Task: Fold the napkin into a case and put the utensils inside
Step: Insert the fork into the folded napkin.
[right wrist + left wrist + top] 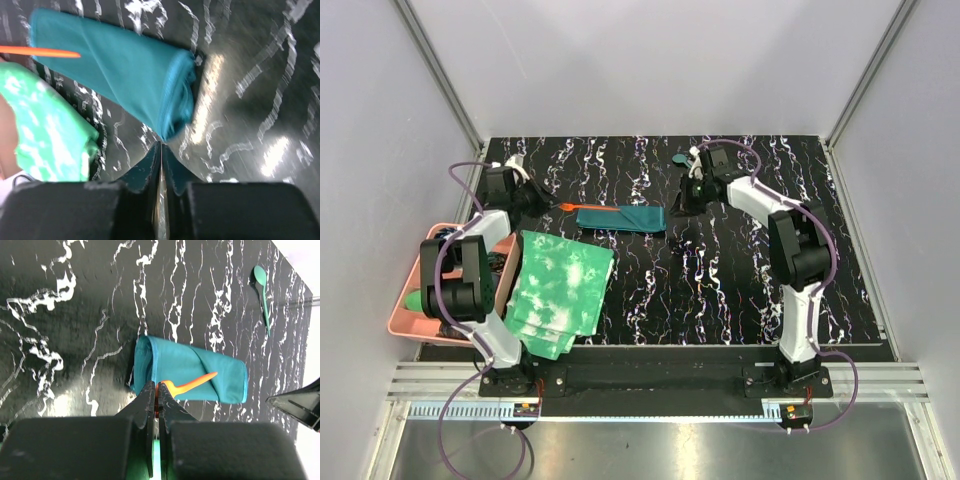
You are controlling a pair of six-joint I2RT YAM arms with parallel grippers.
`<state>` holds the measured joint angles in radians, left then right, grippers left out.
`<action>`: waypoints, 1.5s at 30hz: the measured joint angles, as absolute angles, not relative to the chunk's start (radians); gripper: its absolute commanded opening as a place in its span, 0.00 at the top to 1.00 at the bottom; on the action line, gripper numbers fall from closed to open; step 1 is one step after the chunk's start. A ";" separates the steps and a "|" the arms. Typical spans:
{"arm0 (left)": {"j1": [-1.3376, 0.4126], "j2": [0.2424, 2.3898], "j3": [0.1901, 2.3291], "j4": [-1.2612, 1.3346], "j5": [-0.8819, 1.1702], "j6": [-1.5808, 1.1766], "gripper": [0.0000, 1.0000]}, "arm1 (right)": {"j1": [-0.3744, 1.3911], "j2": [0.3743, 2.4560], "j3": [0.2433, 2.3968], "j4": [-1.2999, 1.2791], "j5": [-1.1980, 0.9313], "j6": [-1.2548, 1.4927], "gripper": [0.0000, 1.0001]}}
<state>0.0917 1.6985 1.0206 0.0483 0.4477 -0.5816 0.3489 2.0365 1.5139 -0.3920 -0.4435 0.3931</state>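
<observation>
A: One case (pixel 620 218) only? Where does it lie?
B: Flat on the marbled table (pixel 720 290), towards the far side, left of centre, long side running left to right.
A: And the utensils?
B: The orange-red utensil (pixel 192 383) reaches over the case's left part. I cannot tell if it touches the cloth. The left gripper (pixel 157 387) is clamped on its near end.
A: The teal spoon (pixel 262 290)?
B: On the table, apart from the case, beyond its right end.
A: The right gripper (pixel 161 147)?
B: Fingers pressed together, nothing visible between them, tips just off the case's right end.
A: Anything else?
B: Tie-dye cloths (pixel 565 285) stacked front left, beside a pink tray (pixel 400 310)
</observation>
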 measured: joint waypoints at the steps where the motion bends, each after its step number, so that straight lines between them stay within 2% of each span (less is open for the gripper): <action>1: 0.092 1.705 1.028 0.046 0.448 -0.577 1.00 | 0.349 2.061 1.535 -0.379 -0.461 0.399 0.92; 6: 0.089 1.736 1.049 0.039 0.440 -0.561 1.00 | 0.350 2.159 1.634 -0.328 -0.538 0.430 0.99; 12: 0.076 1.752 1.055 0.031 0.426 -0.546 1.00 | 0.352 2.238 1.710 -0.296 -0.585 0.447 1.00; 45: 0.002 1.824 1.071 0.075 0.411 -0.590 1.00 | 0.352 2.296 1.664 -0.278 -0.568 0.466 1.00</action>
<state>0.0021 1.8236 1.0710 0.0753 0.4107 -0.5896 0.3523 2.2959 1.6638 -0.2783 -0.5678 0.4656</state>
